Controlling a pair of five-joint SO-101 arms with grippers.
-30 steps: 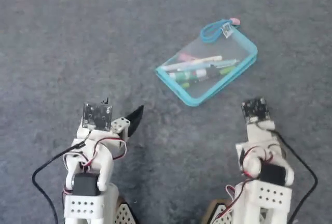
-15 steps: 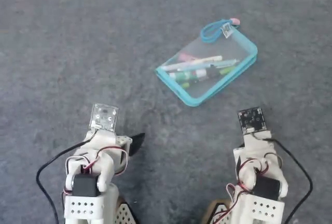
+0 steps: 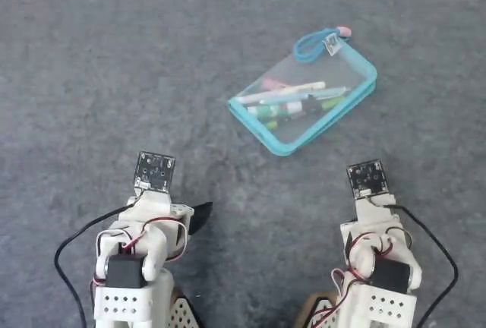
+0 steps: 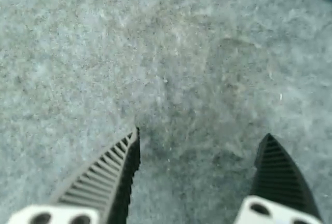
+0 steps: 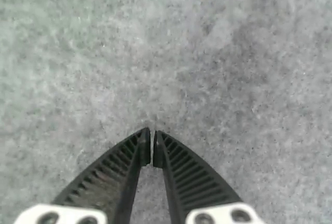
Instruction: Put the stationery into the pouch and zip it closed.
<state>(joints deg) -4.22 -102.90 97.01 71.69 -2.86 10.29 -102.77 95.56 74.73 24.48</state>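
Seen from above, a grey felt-covered bench [image 3: 114, 77]. My two white arms sit at the near edge, the left arm [image 3: 144, 244] and the right arm [image 3: 376, 244] well apart from each other.

The pouch [image 3: 348, 66] lies flat on the far side of the bench, a little right of centre, well away from both arms. It is clear plastic with a turquoise border and is turned at a slant. The stationery [image 3: 292, 104], a small bundle of pens and markers, lies inside it, side by side along its length. A blue cord loop [image 3: 307, 45] and a small pink tab [image 3: 344, 31] sit at its far corner, where I take the zip pull to be. I see no loose stationery on the felt.

My left tool [image 4: 202, 134] hangs wide, its two ribbed jaws far apart over bare felt and holding nothing. My right tool [image 5: 150, 133] is pinched narrow, jaw tips almost touching, also holding nothing and pointing down at bare felt.

I judge the filling done. The zip looks closed from here, but I cannot make out the slider for certain. If any gap remains, I would do best to pin the near end of the pouch with one tool so it cannot slide on the felt. The other should take the pull low, close to the slider, and draw straight along the zip line, not upward, so the pouch stays flat.
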